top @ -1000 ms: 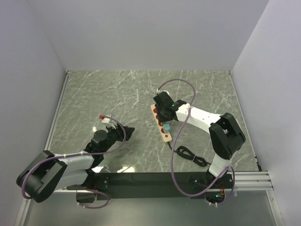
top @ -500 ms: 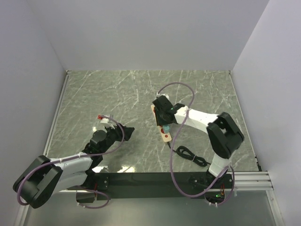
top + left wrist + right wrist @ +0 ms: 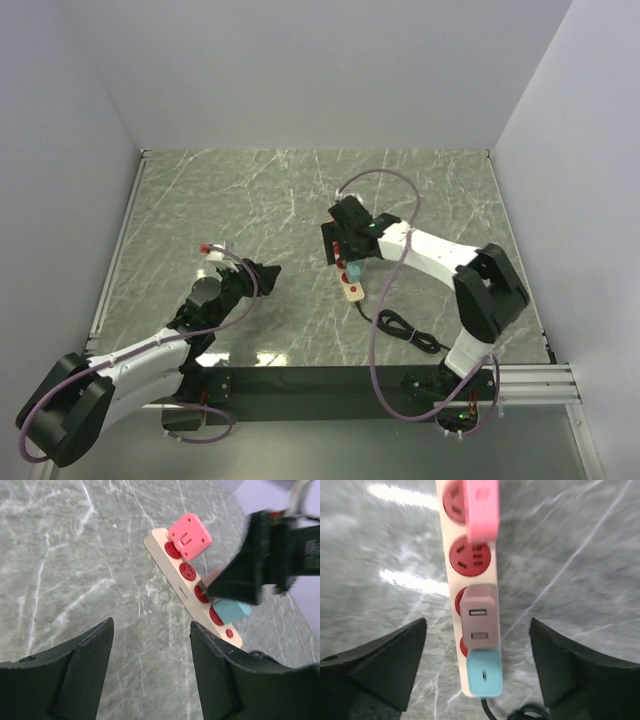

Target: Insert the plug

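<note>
A cream power strip (image 3: pixel 451 587) with red sockets lies on the marble table (image 3: pixel 250 200). A mauve USB plug (image 3: pixel 479 615) sits in its third socket, between a pink plug (image 3: pixel 481 510) and a light blue plug (image 3: pixel 485 674). My right gripper (image 3: pixel 477 622) hovers just above the mauve plug, open, its fingers (image 3: pixel 385 665) wide on either side and touching nothing. The left wrist view shows the strip (image 3: pixel 172 575) and the right gripper's black finger (image 3: pixel 250 565) over the mauve plug (image 3: pixel 212 577). My left gripper (image 3: pixel 150 627) is open and empty, left of the strip (image 3: pixel 352 288).
The strip's black cable (image 3: pixel 400 328) lies coiled on the table in front of its near end, close to the right arm's base. White walls enclose the table on three sides. A metal rail (image 3: pixel 530 385) runs along the near right edge.
My right gripper has opened off the mauve plug, which stays in the strip, and has risen slightly. My left gripper has opened wider and shifted a little left and away.
</note>
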Controlling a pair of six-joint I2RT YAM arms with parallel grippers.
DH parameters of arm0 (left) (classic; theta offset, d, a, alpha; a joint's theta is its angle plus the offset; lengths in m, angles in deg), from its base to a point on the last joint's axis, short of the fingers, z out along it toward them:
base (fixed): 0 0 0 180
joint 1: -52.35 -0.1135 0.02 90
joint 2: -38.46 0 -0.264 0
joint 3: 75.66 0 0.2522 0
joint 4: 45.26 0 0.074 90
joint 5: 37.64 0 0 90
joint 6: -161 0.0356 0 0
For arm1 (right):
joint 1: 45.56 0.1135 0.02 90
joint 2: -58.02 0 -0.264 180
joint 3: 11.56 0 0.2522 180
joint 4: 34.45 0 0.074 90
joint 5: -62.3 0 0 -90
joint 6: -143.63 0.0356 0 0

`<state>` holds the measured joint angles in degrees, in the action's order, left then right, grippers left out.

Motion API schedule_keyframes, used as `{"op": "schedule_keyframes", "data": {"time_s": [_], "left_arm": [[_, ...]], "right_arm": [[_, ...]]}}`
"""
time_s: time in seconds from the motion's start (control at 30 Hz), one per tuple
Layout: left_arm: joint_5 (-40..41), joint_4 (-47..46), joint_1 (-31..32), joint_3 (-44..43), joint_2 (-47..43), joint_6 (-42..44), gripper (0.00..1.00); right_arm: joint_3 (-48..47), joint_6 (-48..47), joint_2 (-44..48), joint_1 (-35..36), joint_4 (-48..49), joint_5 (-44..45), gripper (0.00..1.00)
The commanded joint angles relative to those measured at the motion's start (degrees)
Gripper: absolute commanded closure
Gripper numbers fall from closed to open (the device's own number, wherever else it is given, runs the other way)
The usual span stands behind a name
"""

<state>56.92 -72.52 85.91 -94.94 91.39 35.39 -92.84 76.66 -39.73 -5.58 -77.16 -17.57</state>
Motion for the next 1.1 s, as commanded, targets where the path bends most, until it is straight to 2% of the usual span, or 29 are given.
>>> {"op": "schedule_keyframes", "data": {"time_s": [0.0,0.2,0.37,0.43,0.6,0.8,1.07], "left_arm": [[4.1,3.4,-0.3,-3.8,-3.1,0.7,0.31],[13.4,16.5,-0.4,-10.1,-7.7,-0.5,0.20],[22.1,28.9,-0.9,-17.9,-9.3,1.3,0.12],[26.1,31.8,-1.0,-22.1,-9.2,2.6,0.09],[34.0,38.6,-1.0,-28.7,-7.8,4.1,0.08],[35.3,39.3,-1.0,-29.6,-7.5,3.7,0.07],[34.6,39.6,-1.0,-30.2,-7.5,3.7,0.06]], "right_arm": [[-3.4,-3.5,8.2,-2.1,1.1,1.7,0.09],[2.2,-6.4,21.7,-7.3,7.6,-0.4,0.07],[12.7,-5.6,35.0,-12.6,18.9,0.2,0.06],[16.8,-4.7,39.7,-14.5,22.9,1.8,0.06],[25.4,-1.1,48.7,-15.9,28.2,12.7,0.05],[31.1,1.4,52.2,-16.3,28.8,21.2,0.05],[33.9,2.4,52.1,-16.7,28.9,21.9,0.04]]}}
